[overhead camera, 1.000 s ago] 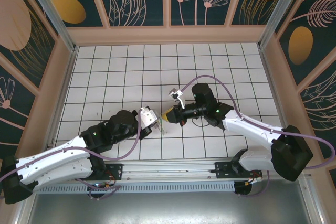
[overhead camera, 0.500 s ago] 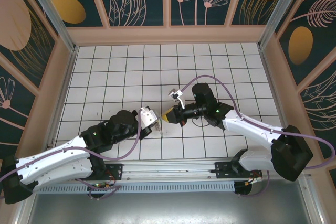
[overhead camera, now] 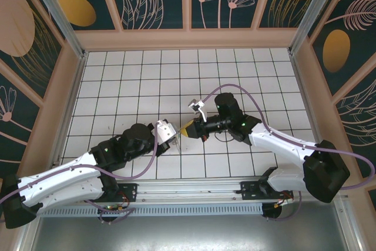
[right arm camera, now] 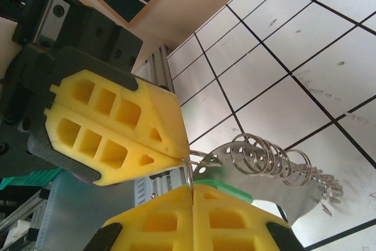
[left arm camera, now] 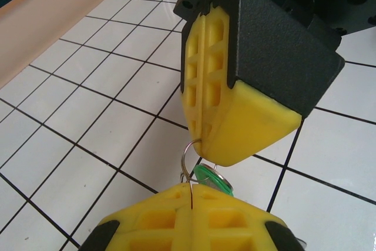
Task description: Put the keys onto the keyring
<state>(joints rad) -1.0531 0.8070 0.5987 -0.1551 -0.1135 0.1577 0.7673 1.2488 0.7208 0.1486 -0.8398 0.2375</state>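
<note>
- White tiled bench (overhead camera: 117, 80), patterned walls around.
- Left gripper (left arm camera: 191, 195) and right gripper (right arm camera: 194, 198) meet tip to tip, both pinching one wire ring (left arm camera: 186, 160).
- Keyring (right arm camera: 276, 186) hangs down from the right gripper's tips.
- Green keys (left arm camera: 212, 178) sit between the tips.

Two closed grippers meet tip to tip above white floor tiles (right arm camera: 282, 57).
A thin silvery wire loop (right arm camera: 191, 168) bridges the seams of the yellow-fingered right gripper (right arm camera: 192, 195) and left gripper (right arm camera: 178, 150). A small bright-green key (right arm camera: 226, 187) sits on the right gripper, and the flat grey keyring (right arm camera: 288, 198) is just behind.
</note>
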